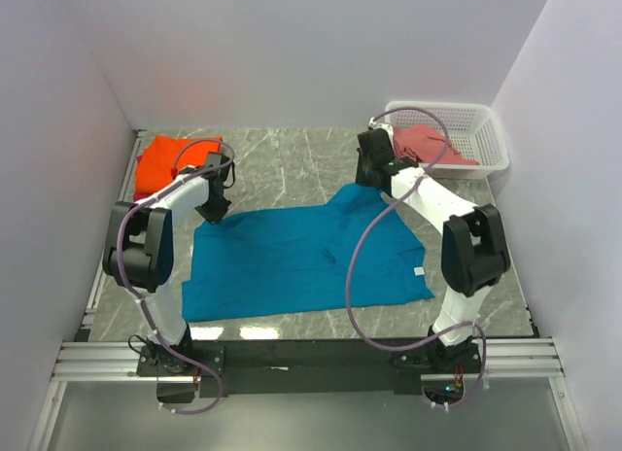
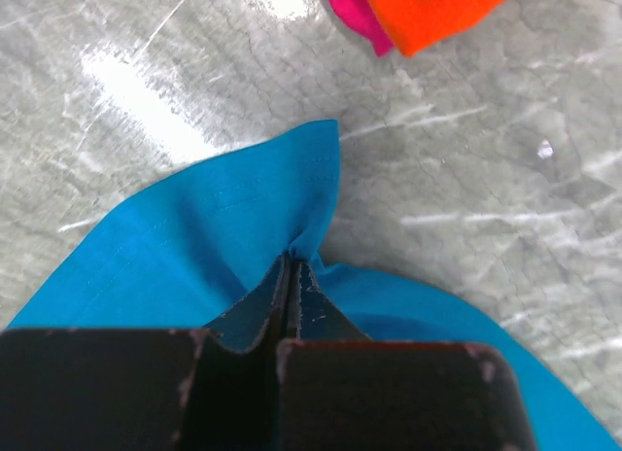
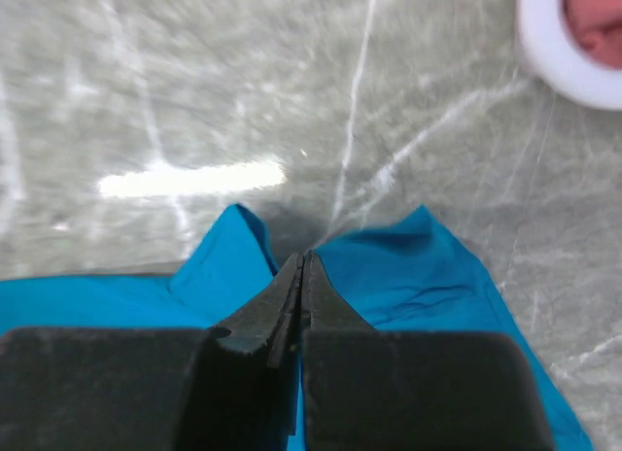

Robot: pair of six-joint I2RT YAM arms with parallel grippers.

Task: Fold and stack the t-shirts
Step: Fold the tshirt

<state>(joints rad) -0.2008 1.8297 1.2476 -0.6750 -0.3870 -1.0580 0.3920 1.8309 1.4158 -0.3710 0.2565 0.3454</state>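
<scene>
The teal-blue t-shirt point(image 1: 301, 261) lies spread on the marble table. My left gripper point(image 1: 216, 210) is shut on its far left corner; in the left wrist view the cloth point(image 2: 194, 247) bunches at the fingertips point(image 2: 292, 266). My right gripper point(image 1: 367, 181) is shut on its far right edge; the cloth point(image 3: 428, 266) rises on both sides of the fingertips point(image 3: 301, 261). The orange t-shirt point(image 1: 165, 161) lies folded at the far left on the magenta one point(image 2: 352, 12). The salmon-pink t-shirt point(image 1: 432, 145) lies in the basket.
A white lattice basket point(image 1: 491, 140) stands at the far right corner, its rim in the right wrist view point(image 3: 554, 52). White walls close in the table on three sides. The arm bases sit on a rail at the near edge.
</scene>
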